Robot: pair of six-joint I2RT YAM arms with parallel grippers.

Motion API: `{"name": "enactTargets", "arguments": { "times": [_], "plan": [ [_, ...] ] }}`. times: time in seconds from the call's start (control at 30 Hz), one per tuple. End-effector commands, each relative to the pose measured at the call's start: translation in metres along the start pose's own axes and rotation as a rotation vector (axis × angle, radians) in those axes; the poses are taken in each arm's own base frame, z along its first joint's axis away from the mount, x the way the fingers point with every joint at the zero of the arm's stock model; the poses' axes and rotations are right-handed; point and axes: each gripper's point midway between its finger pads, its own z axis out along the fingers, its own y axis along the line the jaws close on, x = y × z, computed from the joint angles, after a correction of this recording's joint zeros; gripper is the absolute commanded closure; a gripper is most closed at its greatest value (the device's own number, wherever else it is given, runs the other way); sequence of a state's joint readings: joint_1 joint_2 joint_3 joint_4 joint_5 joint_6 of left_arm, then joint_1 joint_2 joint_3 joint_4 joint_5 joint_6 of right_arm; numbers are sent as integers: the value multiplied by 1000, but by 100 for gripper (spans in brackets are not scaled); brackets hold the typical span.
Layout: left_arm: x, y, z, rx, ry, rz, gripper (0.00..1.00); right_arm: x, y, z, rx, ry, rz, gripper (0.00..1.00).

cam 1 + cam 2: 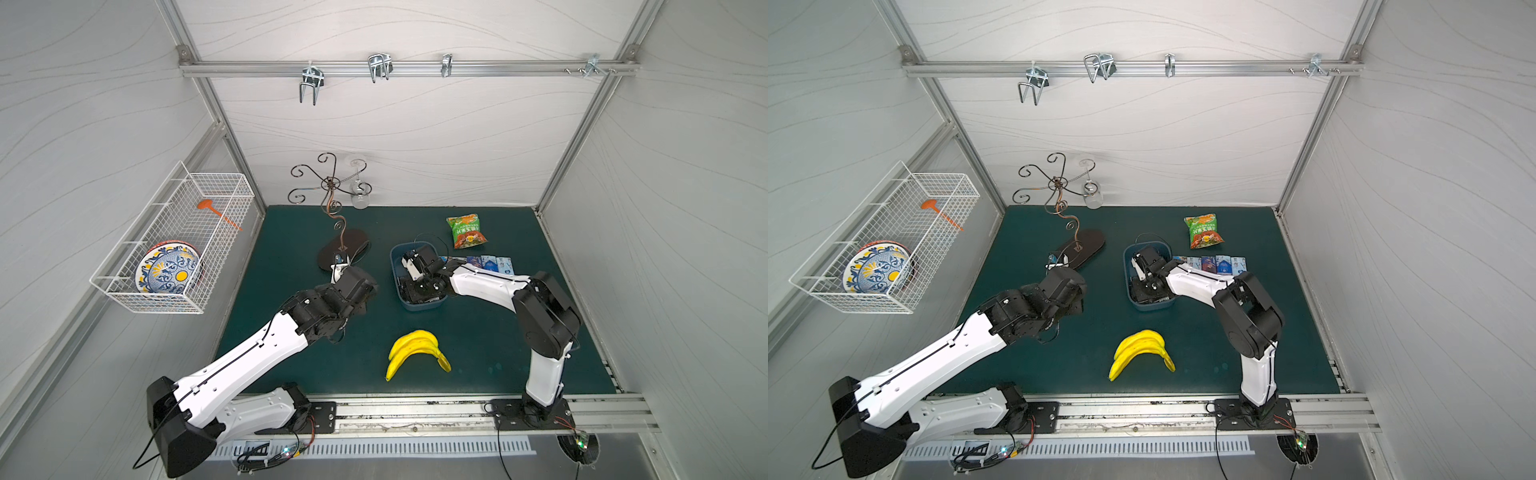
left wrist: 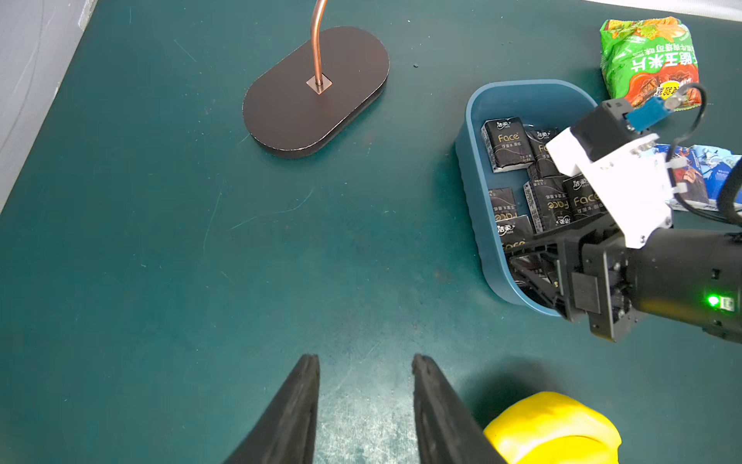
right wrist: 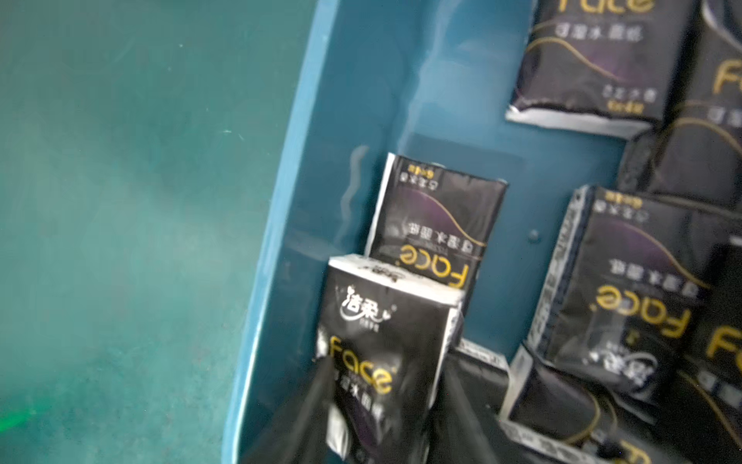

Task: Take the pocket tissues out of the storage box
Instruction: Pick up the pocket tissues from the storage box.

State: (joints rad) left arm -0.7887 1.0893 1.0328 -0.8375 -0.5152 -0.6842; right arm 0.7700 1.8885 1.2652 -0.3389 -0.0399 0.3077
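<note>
Inside storage box (image 3: 345, 100), rt hand (image 3: 385, 373) grips pack (image 3: 381, 313) lengthwise.

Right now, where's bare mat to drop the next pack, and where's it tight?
Free: mat between storage box and bananas; back corner right of the snack bag; strip between stand base and box. Crowded: right of the box, row of blue packs partly under the right arm.

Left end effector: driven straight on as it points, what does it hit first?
Probably the stand's dark oval base; only green mat lies between. Depth is unclear, so the left end effector might touch mat first.
</note>
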Motion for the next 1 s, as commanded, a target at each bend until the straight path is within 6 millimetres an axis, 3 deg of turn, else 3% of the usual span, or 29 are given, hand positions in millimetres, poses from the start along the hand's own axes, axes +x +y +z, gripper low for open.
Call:
{"name": "enactTargets", "arguments": {
  "times": [0.0,0.43,0.6,0.8,0.97],
  "plan": [
    [-6,-4,-2,20,-29,-16,57,3,8,7,-46,16,10,68],
    [-8,1,-6,11,-42,-15,57,-30,46,0,-183,-56,33,78],
    [-8,4,-8,3,-47,-16,57,-46,50,-8,-184,-101,40,82],
    [-11,4,-10,6,-55,-21,57,-62,38,-51,-178,-204,68,83],
    [-13,0,-9,10,-51,-21,57,-65,12,-99,-189,-302,135,83]
  ]
}}
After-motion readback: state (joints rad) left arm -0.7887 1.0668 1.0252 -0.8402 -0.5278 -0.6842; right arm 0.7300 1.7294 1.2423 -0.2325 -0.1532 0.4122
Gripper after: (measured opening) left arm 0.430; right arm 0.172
